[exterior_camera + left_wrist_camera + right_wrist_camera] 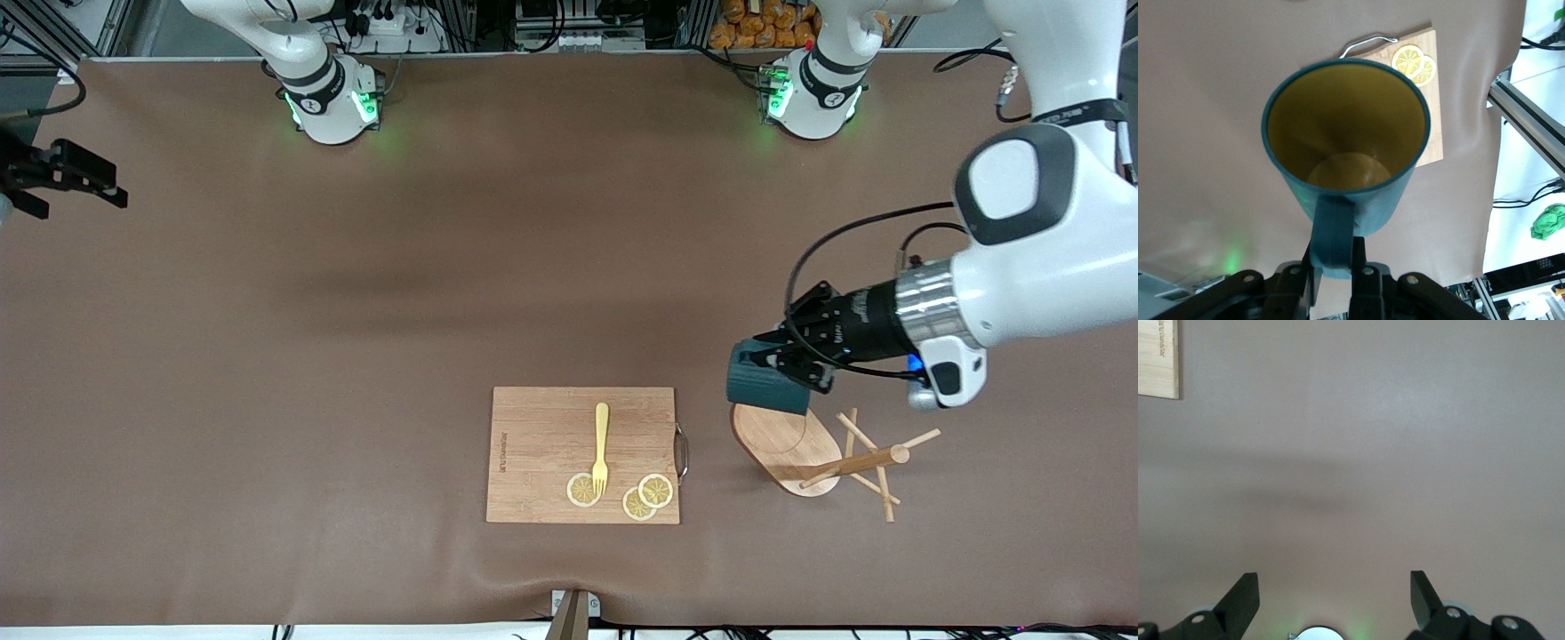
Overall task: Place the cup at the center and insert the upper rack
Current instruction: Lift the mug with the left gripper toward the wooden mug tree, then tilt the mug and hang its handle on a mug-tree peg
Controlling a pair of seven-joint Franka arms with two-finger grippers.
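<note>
Aloft, the cup (763, 382) is clamped by its handle in the left gripper (787, 360).
It is held over the upper rack (787, 449); the right gripper (1335, 597) is spread apart.

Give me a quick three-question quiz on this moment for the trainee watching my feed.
1. True or false: the left gripper holds the cup by its handle.
2. What lies on the cutting board? A) a spoon and a lime B) a fork and lemon slices C) nothing
3. Is the upper rack standing or lying on its side?

Key: 1 true. 2 B. 3 lying on its side, beside the board, under the cup. The right gripper waits open.
</note>
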